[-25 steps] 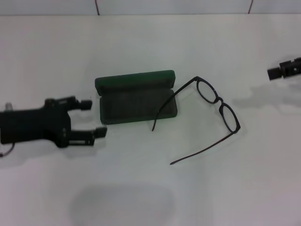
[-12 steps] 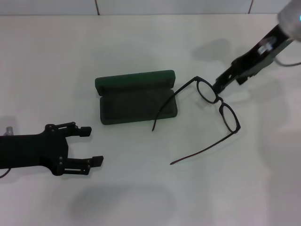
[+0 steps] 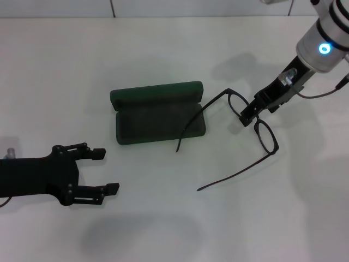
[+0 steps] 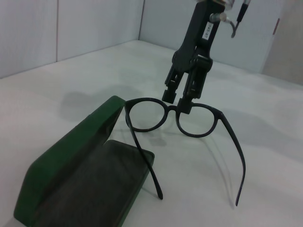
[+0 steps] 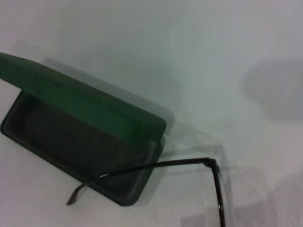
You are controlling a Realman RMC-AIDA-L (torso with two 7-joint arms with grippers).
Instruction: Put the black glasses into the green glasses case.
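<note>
The green glasses case [image 3: 155,94] lies open mid-table, lid up at the back, dark lining showing [image 4: 75,158] [image 5: 80,101]. To its right the black glasses [image 3: 266,136] rest unfolded on the table, and one temple arm [image 5: 156,165] crosses the case's right end. My right gripper [image 3: 248,115] has come down on the bridge between the lenses. In the left wrist view its fingers [image 4: 176,101] stand slightly apart, one on each side of the bridge of the glasses [image 4: 196,120]. Near the front left, my left gripper [image 3: 108,170] rests open and holds nothing.
The white table [image 3: 174,229] ends at a grey wall at the back [image 3: 163,6]. The right arm's cable [image 3: 322,94] hangs near the glasses' far side.
My right arm swung in from the right edge and lowered its gripper onto the glasses' bridge. The left gripper drew back from the case toward the front left, then stayed still.
</note>
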